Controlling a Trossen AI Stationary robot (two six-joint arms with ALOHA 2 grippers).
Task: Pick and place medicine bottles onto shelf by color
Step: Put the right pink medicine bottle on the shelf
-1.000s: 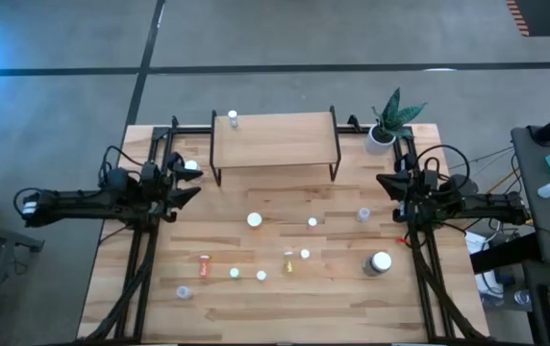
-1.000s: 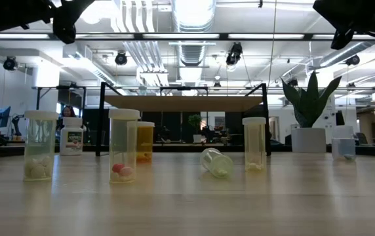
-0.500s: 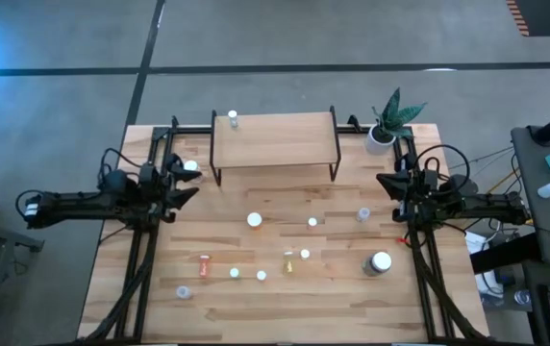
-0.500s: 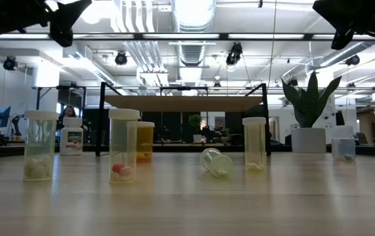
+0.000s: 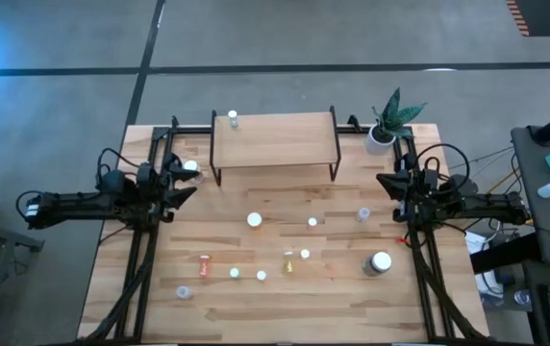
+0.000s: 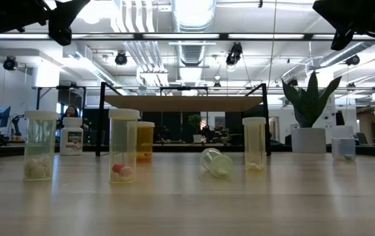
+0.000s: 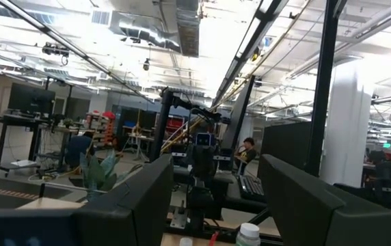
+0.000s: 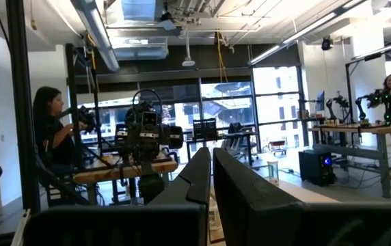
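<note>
The shelf (image 5: pixel 275 140) stands at the table's far middle, and one white-capped bottle (image 5: pixel 232 118) stands on its far left corner. Several medicine bottles stand or lie on the table, among them an orange one (image 5: pixel 205 261) on its side, a large one (image 5: pixel 381 261) and a yellow one (image 6: pixel 144 141). A white bottle (image 5: pixel 190 165) stands on the table by the shelf's left leg. My left gripper (image 5: pixel 188 186) hovers open and empty at the table's left edge, high above the table (image 6: pixel 66 16). My right gripper (image 5: pixel 381 180) hovers shut at the right edge, also empty.
A white pot with a green plant (image 5: pixel 383 133) stands at the far right corner. Black frame rails (image 5: pixel 140 259) run along both sides of the table. The near strip of the tabletop (image 5: pixel 285 312) is bare wood.
</note>
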